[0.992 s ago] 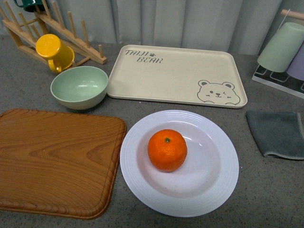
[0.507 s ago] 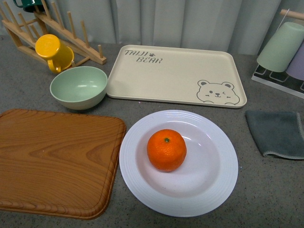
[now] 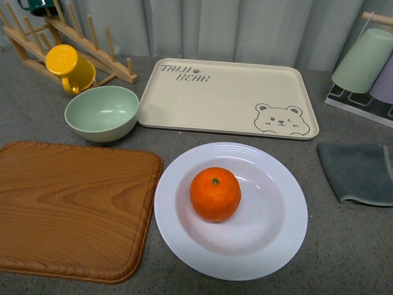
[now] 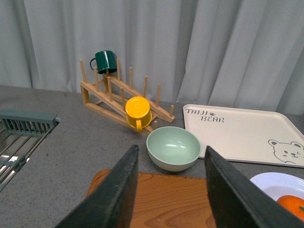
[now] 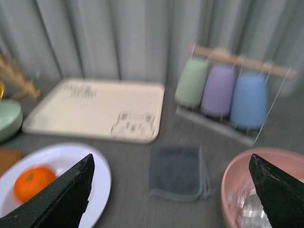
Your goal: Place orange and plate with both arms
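The orange [image 3: 215, 193] sits on the white ridged plate [image 3: 279, 246] at the front middle of the counter. Neither arm shows in the front view. In the left wrist view my left gripper [image 4: 170, 156] is open, high above the wooden board [image 4: 166, 202], with the plate's rim [image 4: 270, 183] and a sliver of the orange [image 4: 292, 204] off to one side. My right gripper [image 5: 171, 161] is open wide, well above the grey cloth [image 5: 178, 171]; the orange [image 5: 33, 183] on the plate [image 5: 80, 161] lies beside one finger. That view is blurred.
A wooden board [image 3: 67, 206] lies left of the plate. Behind are a cream bear tray [image 3: 227, 98], a pale green bowl [image 3: 101, 112], a yellow mug [image 3: 69, 66] on a wooden rack [image 3: 92, 43], a cup stand [image 3: 368, 67] and a grey cloth [image 3: 359, 172]. A pink bowl [image 5: 266, 190] is near the right gripper.
The front view has shifted very slightly; the orange and plate have not moved on the counter.
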`<state>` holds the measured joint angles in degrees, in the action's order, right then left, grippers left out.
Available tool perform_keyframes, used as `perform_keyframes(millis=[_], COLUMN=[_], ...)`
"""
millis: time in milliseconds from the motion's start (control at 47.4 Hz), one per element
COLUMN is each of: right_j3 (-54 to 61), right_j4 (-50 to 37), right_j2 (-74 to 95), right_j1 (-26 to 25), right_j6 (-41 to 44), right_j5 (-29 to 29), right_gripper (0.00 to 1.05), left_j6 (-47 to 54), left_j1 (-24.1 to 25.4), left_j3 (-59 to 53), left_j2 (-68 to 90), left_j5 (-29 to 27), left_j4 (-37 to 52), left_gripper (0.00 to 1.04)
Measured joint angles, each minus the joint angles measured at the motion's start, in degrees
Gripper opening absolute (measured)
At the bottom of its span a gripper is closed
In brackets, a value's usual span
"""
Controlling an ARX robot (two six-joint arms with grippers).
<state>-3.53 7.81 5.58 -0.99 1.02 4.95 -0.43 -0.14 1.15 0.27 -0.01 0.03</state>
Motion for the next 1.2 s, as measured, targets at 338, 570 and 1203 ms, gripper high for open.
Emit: perform_keyframes(millis=[338,570,1203], right_j3=[-8.0,-14.93,-25.27], right_j4=[-9.46,-13.18,-28.02], right_j2=[45.22,70.69,101.37], right_j1=[-2.1,-3.65,0.59], right_j6=[-10.05,-18.14,-28.5], right_j5=[12.07,18.8,30.95], right_gripper=[0.96,0.96,0.96], left_j6=[0.0,0.11,0.13], left_j1=[0.0,0.0,0.0], left_j3=[0.0,0.0,0.0], left_j2=[-0.04,-0.04,-0.04], left_j5=[0.0,0.0,0.0], left_j4=[0.0,0.0,0.0], left_gripper=[0.98,0.98,0.98])
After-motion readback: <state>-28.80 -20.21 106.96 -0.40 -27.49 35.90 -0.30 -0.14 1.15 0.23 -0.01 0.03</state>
